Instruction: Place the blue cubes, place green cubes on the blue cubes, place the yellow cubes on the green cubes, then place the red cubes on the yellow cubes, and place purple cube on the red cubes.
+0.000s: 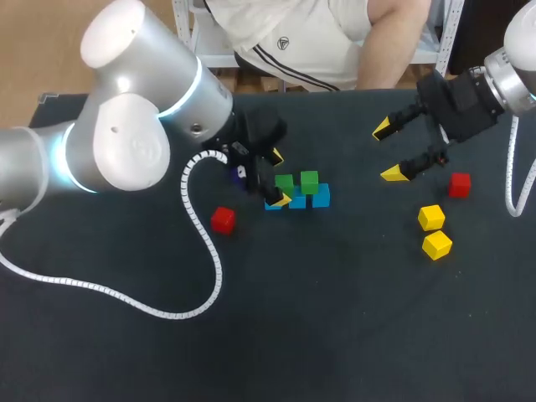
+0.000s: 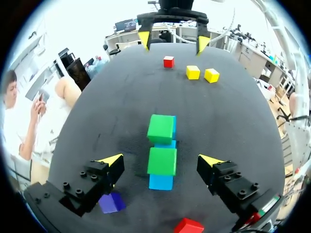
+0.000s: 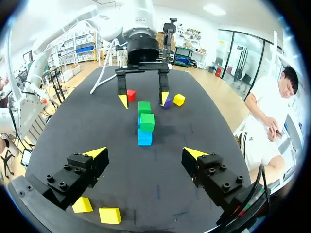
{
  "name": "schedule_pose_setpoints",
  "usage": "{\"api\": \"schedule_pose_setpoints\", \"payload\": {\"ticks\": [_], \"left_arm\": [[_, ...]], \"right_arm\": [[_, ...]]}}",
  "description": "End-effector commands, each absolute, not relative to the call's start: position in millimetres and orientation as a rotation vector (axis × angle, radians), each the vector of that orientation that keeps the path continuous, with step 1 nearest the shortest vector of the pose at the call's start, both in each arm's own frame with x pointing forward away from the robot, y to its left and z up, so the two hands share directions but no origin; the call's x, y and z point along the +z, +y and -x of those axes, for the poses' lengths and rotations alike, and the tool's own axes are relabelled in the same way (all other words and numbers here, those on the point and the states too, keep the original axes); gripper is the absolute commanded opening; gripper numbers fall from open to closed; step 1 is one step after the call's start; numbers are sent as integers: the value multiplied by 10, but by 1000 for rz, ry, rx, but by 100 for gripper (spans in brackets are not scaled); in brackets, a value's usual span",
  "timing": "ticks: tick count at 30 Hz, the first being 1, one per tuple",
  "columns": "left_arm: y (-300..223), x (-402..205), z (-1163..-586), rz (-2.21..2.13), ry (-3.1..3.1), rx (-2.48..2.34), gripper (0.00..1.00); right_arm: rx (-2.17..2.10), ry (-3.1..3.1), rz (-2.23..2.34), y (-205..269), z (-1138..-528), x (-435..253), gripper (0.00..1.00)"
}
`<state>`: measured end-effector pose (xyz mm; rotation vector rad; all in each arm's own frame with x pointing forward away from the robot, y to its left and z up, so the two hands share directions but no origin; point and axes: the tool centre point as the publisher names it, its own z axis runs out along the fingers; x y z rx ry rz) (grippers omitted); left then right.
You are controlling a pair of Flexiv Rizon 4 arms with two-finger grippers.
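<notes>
Hovering left gripper (image 1: 278,177) spread wide, blue cubes (image 2: 161,182) topped by green cubes (image 2: 161,128) between and ahead of its fingers (image 2: 92,182), right gripper (image 1: 387,151) wide too, yellow cubes (image 1: 430,217) and red cube (image 1: 459,184) near it, purple cube (image 2: 111,203) beside left finger.

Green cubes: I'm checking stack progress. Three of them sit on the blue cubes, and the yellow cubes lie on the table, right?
Not three: two green cubes sit on the blue cubes, as the left wrist view shows. The yellow cubes do lie on the table.
</notes>
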<state>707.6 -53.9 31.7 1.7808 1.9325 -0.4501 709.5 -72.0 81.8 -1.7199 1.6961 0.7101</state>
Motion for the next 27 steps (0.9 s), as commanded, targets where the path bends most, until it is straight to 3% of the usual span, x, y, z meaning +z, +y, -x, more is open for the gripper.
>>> {"api": "schedule_pose_setpoints", "payload": {"ticks": [1, 27], "left_arm": [[-500, 423, -6991, -1817, 1868, -469, 100], [-128, 673, -6636, -1673, 1858, -457, 100]], "right_arm": [[708, 1695, 1718, -723, -7085, 820, 100], [708, 1695, 1718, -723, -7085, 820, 100]]}}
